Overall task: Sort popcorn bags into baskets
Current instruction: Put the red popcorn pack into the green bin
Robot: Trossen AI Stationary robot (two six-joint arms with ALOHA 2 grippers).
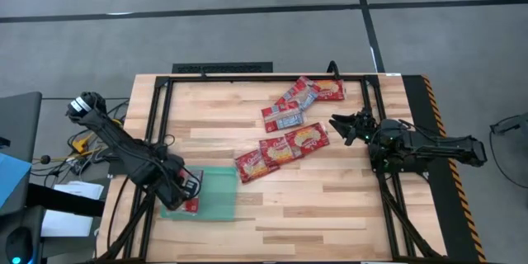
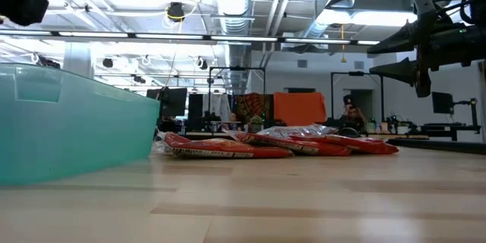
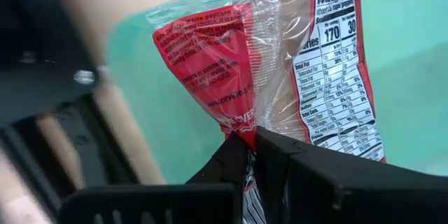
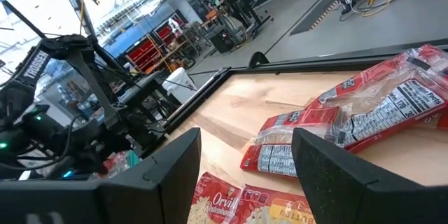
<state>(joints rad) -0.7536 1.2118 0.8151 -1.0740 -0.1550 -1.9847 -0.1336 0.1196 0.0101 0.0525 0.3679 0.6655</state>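
Note:
A red popcorn bag, its nutrition-label side showing, hangs over the teal basket at the table's near left. My left gripper is shut on it above the basket's left end. Several more red bags lie flat in a loose diagonal line across the middle and far side of the table, two with a silver-blue face. My right gripper stands open at the right, level, pointing toward those bags and touching nothing. In the low view the basket's wall fills the left. My left gripper pinches the middle of the bag's back between its two fingers, which come from above and point down. The bag hangs below the fingers toward the basket's floor. Whether its lower end touches the basket, I cannot tell.
A black metal frame borders the wooden tabletop along its far edge and sides. Bare wood lies to the right of the basket along the near edge. The right arm rests along the table's right side.

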